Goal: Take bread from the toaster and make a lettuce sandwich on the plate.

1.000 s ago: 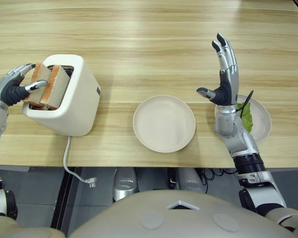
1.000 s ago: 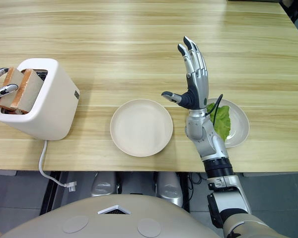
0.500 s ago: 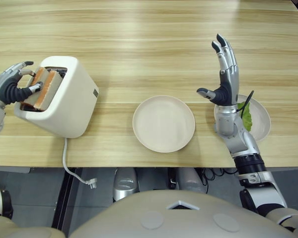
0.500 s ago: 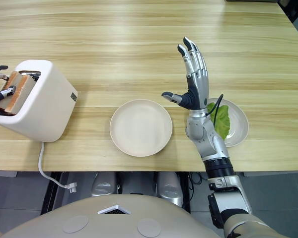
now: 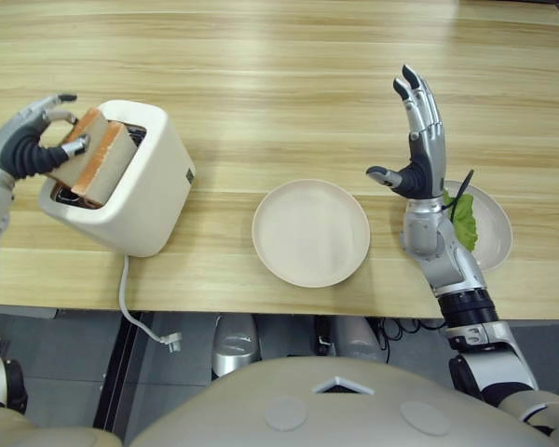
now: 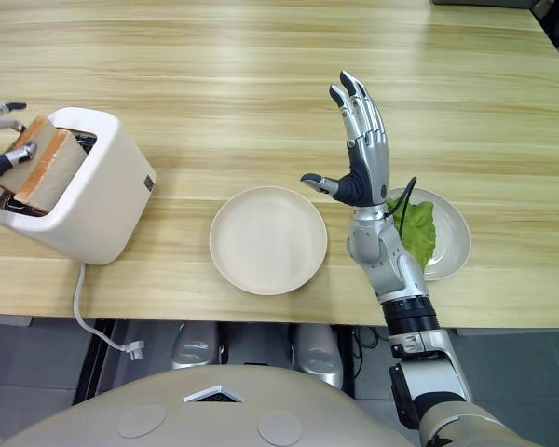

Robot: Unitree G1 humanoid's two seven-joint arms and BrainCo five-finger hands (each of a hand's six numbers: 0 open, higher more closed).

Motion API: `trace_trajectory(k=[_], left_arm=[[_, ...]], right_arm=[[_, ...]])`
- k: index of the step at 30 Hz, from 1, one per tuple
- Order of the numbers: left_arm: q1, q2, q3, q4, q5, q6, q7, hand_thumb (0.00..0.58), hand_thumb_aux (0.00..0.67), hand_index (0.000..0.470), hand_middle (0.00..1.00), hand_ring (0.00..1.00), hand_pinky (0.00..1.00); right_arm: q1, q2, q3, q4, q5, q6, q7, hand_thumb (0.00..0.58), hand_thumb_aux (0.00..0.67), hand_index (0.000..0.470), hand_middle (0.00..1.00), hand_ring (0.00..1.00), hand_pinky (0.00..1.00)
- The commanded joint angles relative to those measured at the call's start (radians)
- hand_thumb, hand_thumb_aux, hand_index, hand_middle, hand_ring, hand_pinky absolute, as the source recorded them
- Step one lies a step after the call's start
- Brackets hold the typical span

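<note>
We are at the first step, getting the bread [image 5: 101,164] out of the toaster [image 5: 144,200]. Two slices stand partway out of the slots of the white toaster, which sits at the left of the desk [image 5: 279,74] and looks tipped rather than flat on its base. Our left hand [image 5: 28,151] is pinched on the bread from the left side, seemingly on the outer slice.

Our right hand [image 5: 417,140] is raised with its fingers spread, grasping nothing. It is just left of the small dish [image 5: 496,244] holding the lettuce [image 5: 464,222]. The larger plate [image 5: 310,233] lies near the desk's front edge, between toaster and dish, with nothing on it.

The next move, we judge, calls for a straight pull along the slots so the toaster does not tip further, then a carry right to the plate.

The toaster's cord [image 5: 126,303] hangs off the near edge. A small dark mark on the toaster's side is too small for us to read.
</note>
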Motion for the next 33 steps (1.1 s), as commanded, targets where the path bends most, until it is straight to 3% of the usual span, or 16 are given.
trace_trajectory(k=[1, 10, 16, 24, 33], left_arm=[[-0.144, 0.032, 0.021, -0.062, -0.108, 0.118, -0.126, 0.58, 0.67, 0.46, 0.0, 0.0, 0.0], [-0.481, 0.044, -0.029, 0.04, -0.17, 0.218, -0.306, 0.58, 0.67, 0.46, 0.0, 0.0, 0.0], [-0.57, -0.043, -0.042, -0.12, -0.277, 0.345, -0.389, 0.58, 0.67, 0.46, 0.0, 0.0, 0.0], [-0.402, -0.249, -0.138, -0.495, -0.419, 0.604, -0.416, 0.58, 0.67, 0.46, 0.0, 0.0, 0.0], [-0.216, -0.454, -0.37, -0.586, -0.332, 0.621, -0.39, 0.58, 0.67, 0.46, 0.0, 0.0, 0.0]], right_arm=[[0.001, 0.006, -0.001, -0.019, 0.002, 0.011, 0.009, 0.0, 0.0, 0.0, 0.0, 0.0, 0.0], [-0.017, 0.024, 0.003, -0.017, 0.043, 0.003, 0.033, 0.0, 0.0, 0.0, 0.0, 0.0, 0.0], [-0.016, -0.001, -0.053, -0.047, 0.189, -0.008, 0.126, 0.0, 0.0, 0.0, 0.0, 0.0, 0.0], [-0.008, -0.287, -0.181, -0.079, 0.135, 0.014, 0.264, 0.0, 0.0, 0.0, 0.0, 0.0, 0.0], [0.057, -0.67, -0.221, 0.089, 0.057, -0.025, 0.407, 0.0, 0.0, 0.0, 0.0, 0.0, 0.0]])
